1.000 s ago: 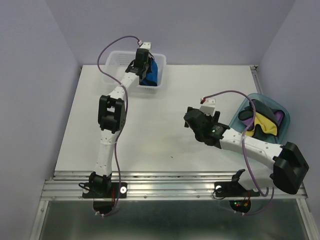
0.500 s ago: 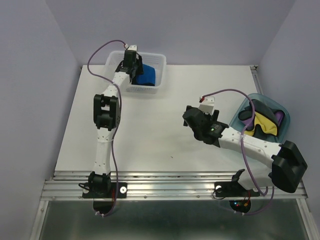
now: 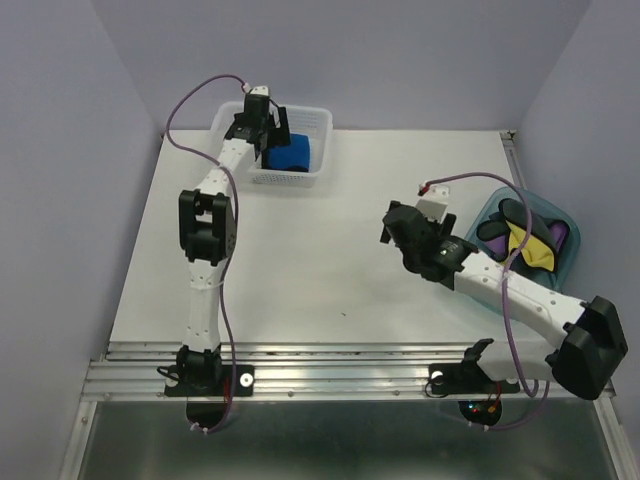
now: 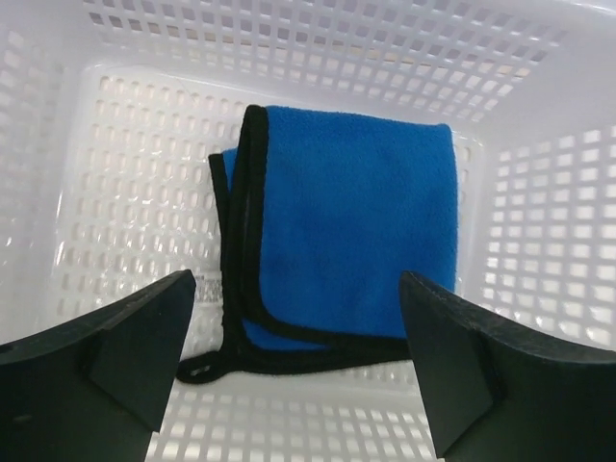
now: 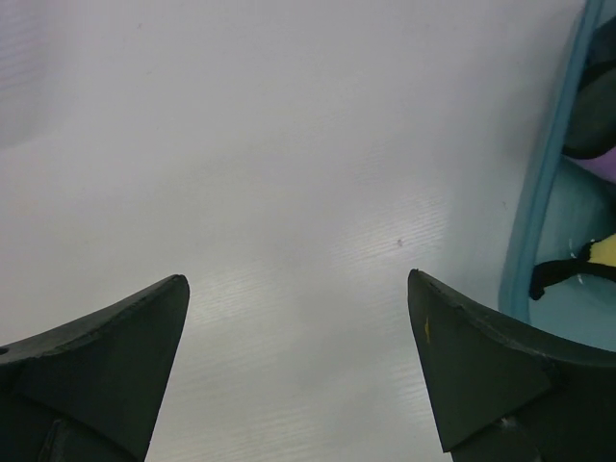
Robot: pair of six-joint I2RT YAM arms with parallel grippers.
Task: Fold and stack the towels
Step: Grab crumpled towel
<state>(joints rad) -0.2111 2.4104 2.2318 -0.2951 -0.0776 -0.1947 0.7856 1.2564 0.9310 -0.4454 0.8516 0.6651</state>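
A folded bright blue towel [image 4: 351, 221] with black edging lies flat on the floor of the white mesh basket [image 3: 318, 122]; the same blue towel [image 3: 290, 155] shows in the top view. My left gripper [image 4: 298, 289] hovers above it, open, nothing between its fingers; from above the left gripper [image 3: 262, 125] is over the basket's left half. My right gripper [image 5: 298, 289] is open over bare table, just left of the blue tub [image 5: 539, 241]. In the tub [image 3: 570, 215] lie crumpled yellow [image 3: 530, 250], black [image 3: 505, 215] and purple [image 3: 560, 238] towels.
The white table [image 3: 330, 230] stretches between basket and tub. Lilac walls close the back and both sides. A metal rail [image 3: 340, 355] with both arm bases runs along the near edge. Cables loop above each arm.
My left gripper has opened, let go of the blue towel in the basket, and pulled back to the left. My right arm swung right, toward the tub.
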